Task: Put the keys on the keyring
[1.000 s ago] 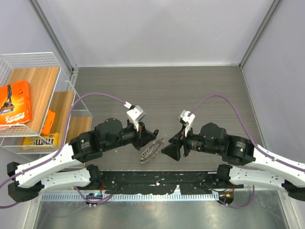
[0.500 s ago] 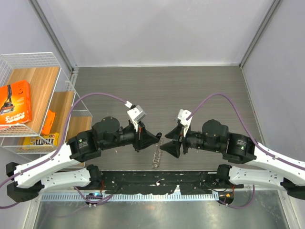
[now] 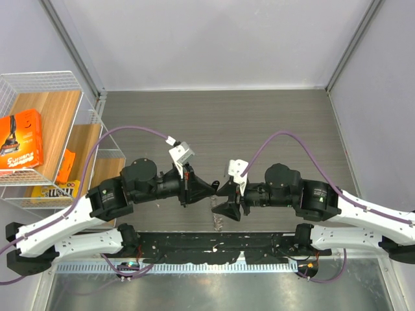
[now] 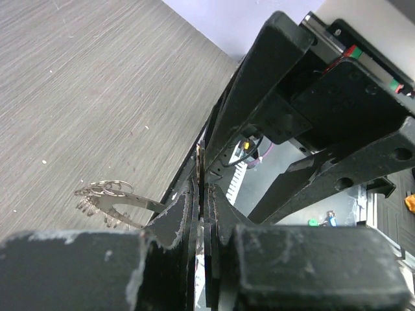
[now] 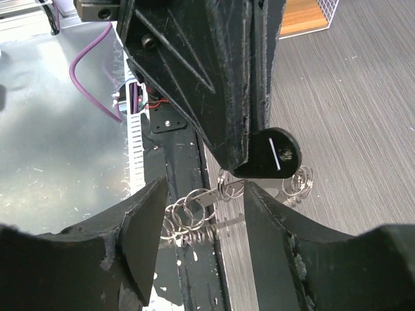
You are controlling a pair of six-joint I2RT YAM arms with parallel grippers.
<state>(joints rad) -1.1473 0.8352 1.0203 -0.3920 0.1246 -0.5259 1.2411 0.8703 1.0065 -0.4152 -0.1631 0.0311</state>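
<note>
Right wrist view: a small silver key with a dark round head [image 5: 280, 153] is seen pinched by its head in the tightly closed left gripper [image 5: 249, 162], in the upper middle of the frame. Its blade runs down toward the lower left. There the thin silvery metal keyring with its fringe of tiny keys [image 5: 189, 215] appears looped around it, held clear of the grey wood-grain table [image 5: 363, 97]. The right gripper [image 5: 204, 194] is held about half open, with one jaw on each side of the rings; no contact with them can be made out. In the top external view the two tools are shown nose to nose at the lower middle, with the bunch dangling just below.

Trouble is judged most likely from the next squeeze. If the blade is caught instead of a ring, the key could be twisted in the pinch or levered out. The loose rings could also be nudged off the blade tip and dropped. Both tools are close enough to be knocked together.
</note>
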